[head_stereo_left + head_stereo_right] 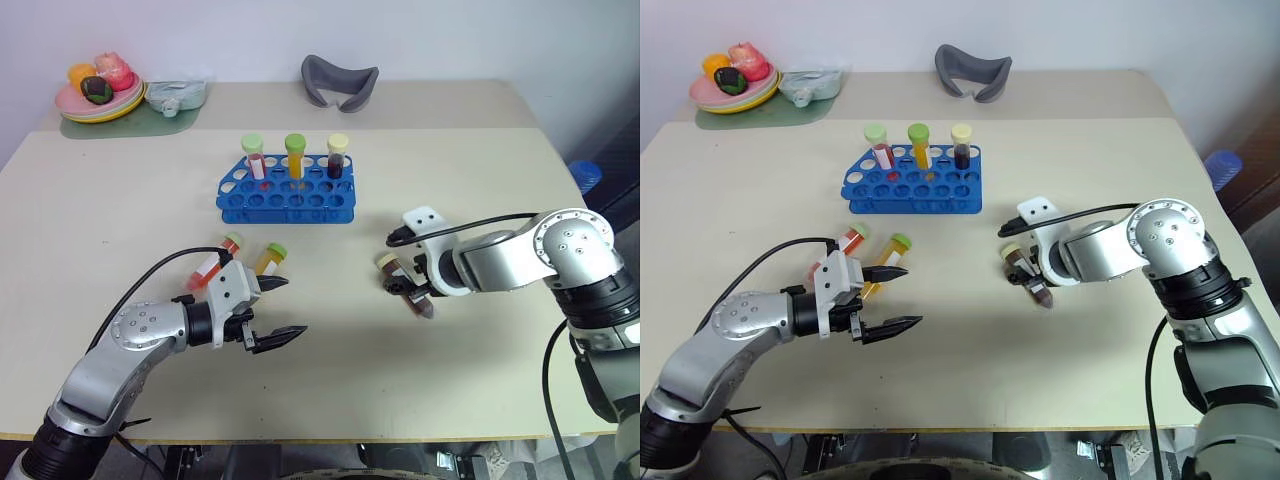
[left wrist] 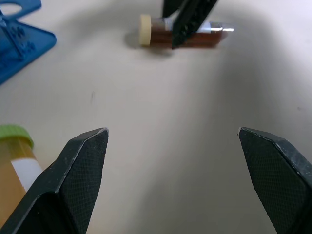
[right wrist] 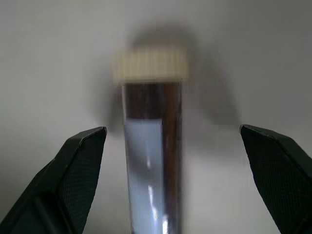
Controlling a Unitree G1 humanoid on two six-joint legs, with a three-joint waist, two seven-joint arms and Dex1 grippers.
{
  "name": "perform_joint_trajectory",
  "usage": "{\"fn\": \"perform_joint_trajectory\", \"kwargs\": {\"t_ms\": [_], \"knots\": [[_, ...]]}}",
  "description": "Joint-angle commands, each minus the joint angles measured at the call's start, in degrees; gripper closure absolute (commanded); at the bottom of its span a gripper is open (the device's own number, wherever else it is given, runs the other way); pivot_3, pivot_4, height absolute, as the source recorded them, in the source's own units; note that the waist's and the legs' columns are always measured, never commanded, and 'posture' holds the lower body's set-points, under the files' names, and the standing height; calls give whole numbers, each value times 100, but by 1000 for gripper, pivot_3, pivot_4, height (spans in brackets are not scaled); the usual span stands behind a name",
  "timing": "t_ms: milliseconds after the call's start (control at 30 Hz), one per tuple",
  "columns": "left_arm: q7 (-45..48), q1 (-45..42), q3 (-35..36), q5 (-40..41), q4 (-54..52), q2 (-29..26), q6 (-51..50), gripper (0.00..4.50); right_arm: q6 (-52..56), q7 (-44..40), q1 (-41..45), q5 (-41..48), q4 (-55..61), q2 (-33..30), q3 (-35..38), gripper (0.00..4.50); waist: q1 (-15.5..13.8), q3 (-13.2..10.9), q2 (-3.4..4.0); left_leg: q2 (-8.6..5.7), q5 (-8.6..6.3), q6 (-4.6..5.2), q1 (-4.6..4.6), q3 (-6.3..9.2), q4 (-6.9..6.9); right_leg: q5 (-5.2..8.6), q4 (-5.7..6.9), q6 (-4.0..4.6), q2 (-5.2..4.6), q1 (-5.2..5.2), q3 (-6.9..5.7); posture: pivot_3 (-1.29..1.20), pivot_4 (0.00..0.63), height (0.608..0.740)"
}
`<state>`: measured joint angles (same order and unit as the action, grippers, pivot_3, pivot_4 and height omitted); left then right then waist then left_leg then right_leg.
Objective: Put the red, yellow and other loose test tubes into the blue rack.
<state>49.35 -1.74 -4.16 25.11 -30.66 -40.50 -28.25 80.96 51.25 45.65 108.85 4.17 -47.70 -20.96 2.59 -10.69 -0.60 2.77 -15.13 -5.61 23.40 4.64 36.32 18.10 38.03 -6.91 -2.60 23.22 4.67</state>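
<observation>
The blue rack stands mid-table with three capped test tubes upright in its back row. Three loose tubes lie in front of it. A red one and a yellow-orange one rest just behind my left gripper, which is open and empty and points right, low over the table. The dark brown tube with a cream cap lies flat between the spread fingers of my open right gripper. Its fingers straddle the tube without touching it. The left wrist view shows the same brown tube.
A plate of toy fruit on a green mat and a pale teal item sit at the far left corner. A grey curved object lies at the far edge. A blue thing stands beyond the table's right edge.
</observation>
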Motion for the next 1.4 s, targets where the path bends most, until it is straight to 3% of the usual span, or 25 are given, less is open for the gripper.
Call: {"fn": "perform_joint_trajectory", "kwargs": {"t_ms": [33, 667, 1033, 1133, 1300, 1333, 1400], "knots": [[-99, 115, 39, -19, -308, 23, 94, 144, -323, 432, 191, 415, 14, -154, -440, 0, 7, 0, 0, 0, 0, 0, -1, 0, 1, 0, 1, 0, 2, 0, 0, 0, 150, 740], [153, 474, 114, -155, -302, -154, 580, 144, -248, 464, 955, 414, -155, -144, -1259, 0, 4, 2, 1, 2, 0, 1, -3, 1, 4, 0, 6, 2, 5, 1, 1, 0, 150, 740], [-7, 374, 18, -139, -460, -111, 397, 144, 125, -171, 1282, -189, -627, 149, -1366, 0, 4, 2, 2, 2, 0, 1, -1, 2, 1, 0, 5, 2, 5, 3, 0, 0, 150, 740], [-40, 357, 41, -115, -479, -106, 334, 0, 181, -279, 1266, -216, -756, 182, -1331, 886, 4, 2, 2, 2, 0, 1, -2, 2, 1, 0, 6, 2, 5, 3, 1, 0, 150, 740], [-53, 352, 70, -94, -455, -106, 317, 0, 241, -344, 1299, -334, -833, 247, -1297, 3385, -5, 3, 2, 2, 0, 1, -2, 2, 3, 0, 6, 2, 4, 2, 0, 0, 150, 740], [-55, 359, 72, -95, -449, -107, 324, 0, 243, -356, 1306, -361, -840, 270, -1277, 3672, -4, 3, 2, 2, 0, 1, -2, 2, 2, 0, 6, 2, 5, 2, 0, 0, 150, 740], [-56, 372, 83, -95, -443, -107, 329, 0, 259, -361, 1313, -405, -865, 309, -1243, 3672, -3, 3, 2, 2, 0, 1, -2, 1, 3, 0, 6, 2, 5, 2, 0, 0, 150, 740]]}}
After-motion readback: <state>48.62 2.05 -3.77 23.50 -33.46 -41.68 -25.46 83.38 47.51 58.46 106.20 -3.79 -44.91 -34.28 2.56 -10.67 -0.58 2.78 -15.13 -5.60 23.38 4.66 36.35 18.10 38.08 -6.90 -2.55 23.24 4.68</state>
